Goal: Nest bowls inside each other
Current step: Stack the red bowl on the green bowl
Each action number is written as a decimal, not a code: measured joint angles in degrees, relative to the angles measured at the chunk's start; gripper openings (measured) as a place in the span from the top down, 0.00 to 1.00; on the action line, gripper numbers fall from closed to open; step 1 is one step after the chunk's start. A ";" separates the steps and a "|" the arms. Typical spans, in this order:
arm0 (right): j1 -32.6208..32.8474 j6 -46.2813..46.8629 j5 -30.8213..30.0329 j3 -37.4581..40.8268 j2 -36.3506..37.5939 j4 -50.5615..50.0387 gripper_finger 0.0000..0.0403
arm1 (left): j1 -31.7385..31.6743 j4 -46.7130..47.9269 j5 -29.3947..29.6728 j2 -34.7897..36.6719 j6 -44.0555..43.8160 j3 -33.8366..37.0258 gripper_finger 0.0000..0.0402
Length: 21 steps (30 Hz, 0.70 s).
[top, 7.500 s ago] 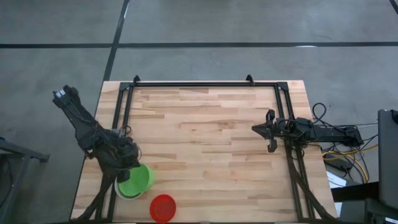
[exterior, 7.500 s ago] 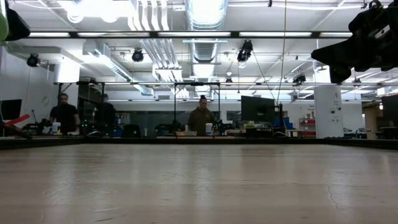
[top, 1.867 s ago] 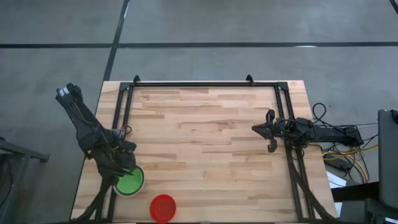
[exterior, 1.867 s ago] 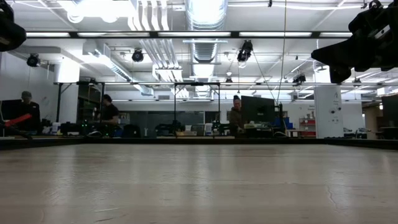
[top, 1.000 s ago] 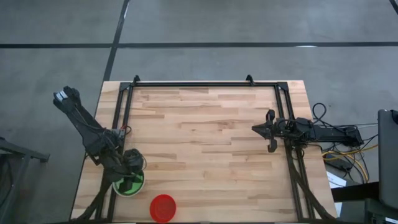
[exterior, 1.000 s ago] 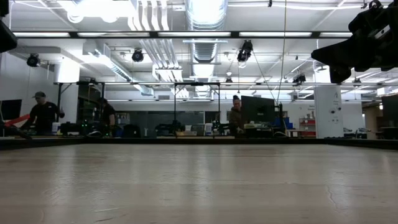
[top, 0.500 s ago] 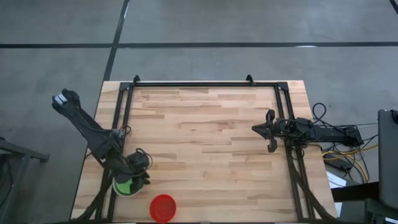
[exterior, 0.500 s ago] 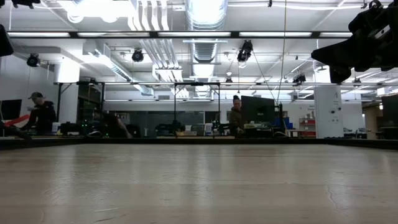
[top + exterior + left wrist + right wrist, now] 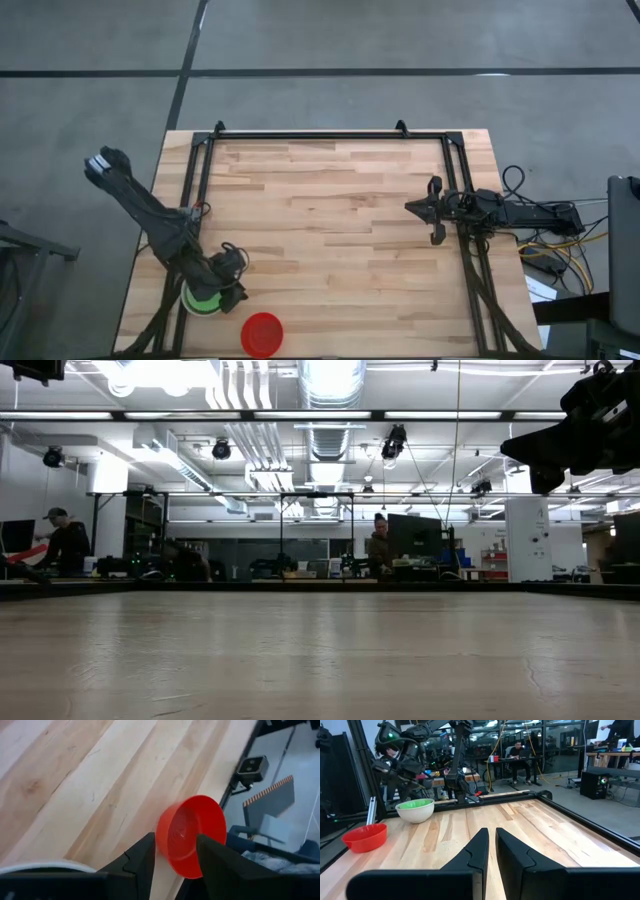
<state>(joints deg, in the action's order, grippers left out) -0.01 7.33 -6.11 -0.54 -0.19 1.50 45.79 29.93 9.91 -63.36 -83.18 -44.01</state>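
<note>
A green bowl nested in a white bowl (image 9: 200,299) stands near the table's near left corner, also in the right wrist view (image 9: 415,809). A red bowl (image 9: 262,335) rests on its base alone by the near edge, to their right (image 9: 365,836). My left gripper (image 9: 233,270) hangs open over the right rim of the nested bowls. Its wrist view looks past the fingers at the red bowl (image 9: 192,835), which lies farther off. My right gripper (image 9: 432,210) waits shut at the right side, level above the table (image 9: 491,840).
A black frame (image 9: 330,135) runs along the table's far, left and right sides. The wooden top (image 9: 340,230) between the arms is bare. People sit at desks in the room beyond the table (image 9: 380,550). Cables lie off the right edge (image 9: 560,250).
My left gripper has moved toward the table's right and slightly down, from over the nested bowls toward the red bowl, and its wrist has rolled. It has stayed open. The bowls have not moved.
</note>
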 joint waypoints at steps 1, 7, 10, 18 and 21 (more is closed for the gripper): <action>-0.02 0.02 0.00 0.00 0.00 0.00 0.92 | -0.04 0.02 -0.02 -0.39 -0.99 0.00 0.63; -0.01 0.06 0.02 0.00 0.00 0.00 0.92 | -0.18 -1.82 0.00 -1.99 -5.52 0.00 0.63; -0.02 0.00 0.02 0.00 0.00 0.00 0.92 | -0.20 -2.60 0.00 -2.39 -6.52 0.00 0.63; 0.00 0.08 0.00 0.00 0.00 0.00 0.92 | -0.36 -2.64 -1.06 -4.14 -6.51 -0.46 0.63; -0.02 0.07 0.02 0.00 0.00 0.00 0.92 | -0.36 -2.53 -2.64 -5.19 -5.91 -0.82 0.63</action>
<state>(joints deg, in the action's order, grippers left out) -0.03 7.40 -6.09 -0.54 -0.19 1.50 45.43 27.40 7.27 -68.55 -89.10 -44.83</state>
